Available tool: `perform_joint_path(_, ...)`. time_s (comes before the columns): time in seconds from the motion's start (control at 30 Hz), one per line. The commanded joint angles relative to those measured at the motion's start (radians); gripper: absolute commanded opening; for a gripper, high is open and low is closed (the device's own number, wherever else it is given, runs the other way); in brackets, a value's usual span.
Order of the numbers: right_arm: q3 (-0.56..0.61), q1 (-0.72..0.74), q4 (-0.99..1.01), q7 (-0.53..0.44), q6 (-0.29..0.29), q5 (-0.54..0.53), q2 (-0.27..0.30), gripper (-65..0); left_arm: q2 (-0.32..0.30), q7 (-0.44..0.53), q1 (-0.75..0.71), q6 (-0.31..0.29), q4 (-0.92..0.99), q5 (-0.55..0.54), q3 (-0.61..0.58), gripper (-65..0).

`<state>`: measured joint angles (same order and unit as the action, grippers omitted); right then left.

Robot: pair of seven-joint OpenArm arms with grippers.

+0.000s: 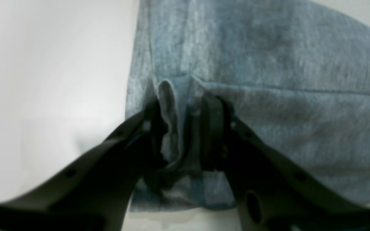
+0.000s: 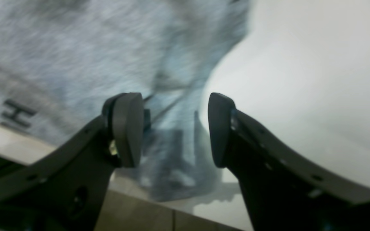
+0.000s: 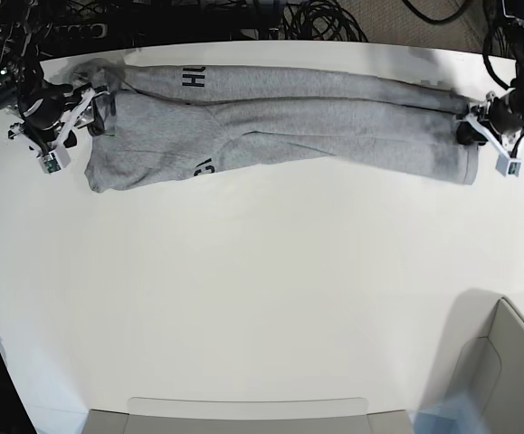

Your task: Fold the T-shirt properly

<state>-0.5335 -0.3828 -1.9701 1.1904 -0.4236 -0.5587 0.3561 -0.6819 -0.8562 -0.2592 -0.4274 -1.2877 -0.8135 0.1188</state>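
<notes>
The heather-grey T-shirt (image 3: 289, 136) lies stretched in a long band across the far side of the white table (image 3: 243, 289). Black lettering (image 3: 194, 80) shows near its left end. My left gripper (image 3: 471, 127) is at the shirt's right end. In the left wrist view the left gripper (image 1: 183, 104) is open, and a loose upright fold of the T-shirt (image 1: 268, 64) sits between its fingers. My right gripper (image 3: 90, 99) is at the shirt's left end. In the right wrist view the right gripper (image 2: 172, 102) stands open over the edge of the T-shirt (image 2: 75, 48), where a black letter (image 2: 16, 114) shows.
Dark cables (image 3: 316, 18) lie behind the table's far edge. A grey bin (image 3: 515, 362) stands at the front right corner and a flat grey tray (image 3: 243, 411) at the front edge. The table's edge and floor tiles (image 2: 140, 215) show under the right gripper.
</notes>
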Motion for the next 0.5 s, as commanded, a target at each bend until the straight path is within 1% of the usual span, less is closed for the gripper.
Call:
perform_joint_path(0.0,-0.003,0.006,-0.013,-0.011,-0.011,-0.014,0.011,-32.8,0.001,-0.048,-0.012,0.022,0.027,0.049,-0.034,-44.9)
perform_joint_path(0.07,-0.003,0.015,-0.011,-0.011,-0.011,-0.014,0.01,-32.8,0.001,-0.034,-0.012,0.02,0.032,0.049,-0.069,-45.7)
perform_joint_path(0.1,-0.003,0.018,-0.011,-0.011,-0.011,-0.014,0.008,-32.8,0.001,-0.031,-0.01,0.02,0.032,0.049,-0.083,-47.4)
perform_joint_path(0.13,-0.003,0.018,-0.011,-0.011,-0.011,-0.014,0.007,-32.8,0.003,-0.03,-0.01,0.02,0.036,0.049,-0.089,-50.9)
perform_joint_path(0.23,-0.003,0.02,-0.011,-0.011,-0.011,-0.014,0.007,-32.8,0.008,-0.028,0.014,0.02,0.053,0.052,-0.09,-65.0)
perform_joint_path(0.33,-0.003,0.021,-0.011,-0.011,-0.011,-0.014,0.007,-32.8,0.004,-0.027,0.061,0.02,0.141,0.052,-0.083,-65.0)
perform_joint_path(0.37,-0.003,0.025,-0.011,-0.011,-0.011,-0.014,0.007,-32.8,0.004,-0.022,0.074,0.02,0.168,0.052,-0.06,-65.0)
perform_joint_path(0.47,-0.004,0.032,-0.011,-0.011,-0.011,-0.014,0.005,-32.8,0.008,-0.011,0.077,0.02,0.193,0.052,0.095,-65.0)
